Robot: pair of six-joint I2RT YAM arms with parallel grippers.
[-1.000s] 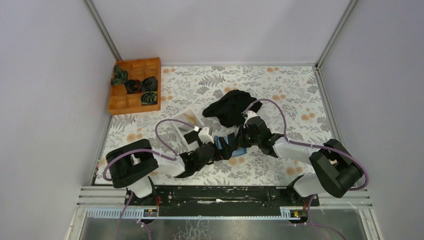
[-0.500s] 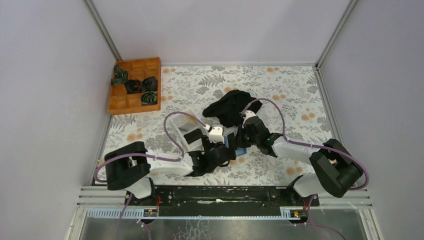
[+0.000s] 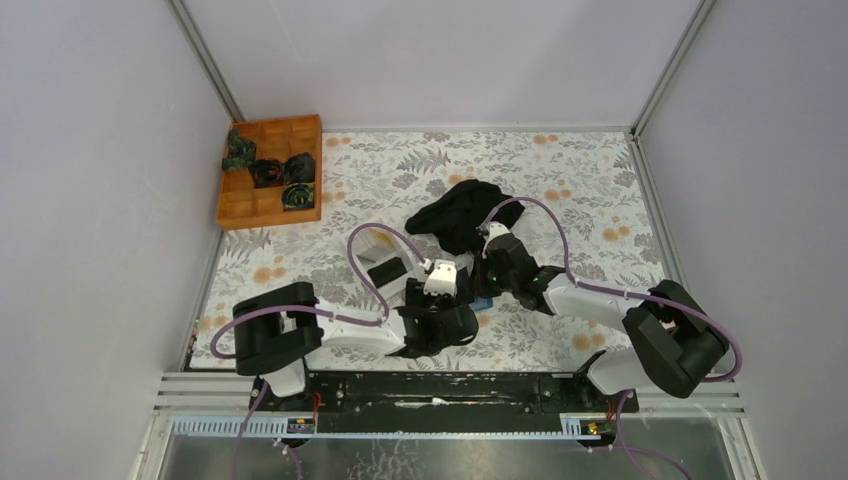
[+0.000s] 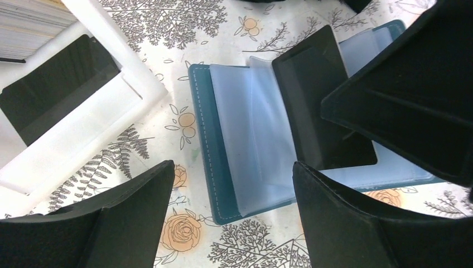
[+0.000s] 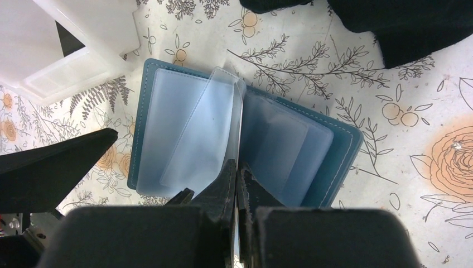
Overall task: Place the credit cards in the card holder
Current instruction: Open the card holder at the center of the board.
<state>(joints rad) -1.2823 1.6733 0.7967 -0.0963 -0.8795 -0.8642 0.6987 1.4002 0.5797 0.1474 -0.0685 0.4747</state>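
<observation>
The card holder (image 4: 223, 139) lies open on the flowered cloth, teal with clear sleeves (image 5: 184, 128); only a blue corner of it (image 3: 484, 299) shows in the top view. My left gripper (image 4: 231, 170) hangs open over its near left edge, with nothing between the fingers. My right gripper (image 5: 237, 176) is shut at the holder's middle fold, and one upright clear leaf runs in between its tips. A black credit card (image 4: 56, 89) leans in the white tray (image 4: 139, 78), and whitish credit cards (image 4: 28, 22) are stacked behind it.
A black cloth (image 3: 460, 215) lies crumpled just behind the right gripper. An orange compartment box (image 3: 270, 170) with dark bundles sits at the back left. The two arms crowd together over the holder, with the left arm's purple cable (image 3: 375, 235) looping above the tray.
My left arm has turned its gripper, keeping it nearly in place over the holder, and its jaws have narrowed a little. The right gripper has stayed at the holder.
</observation>
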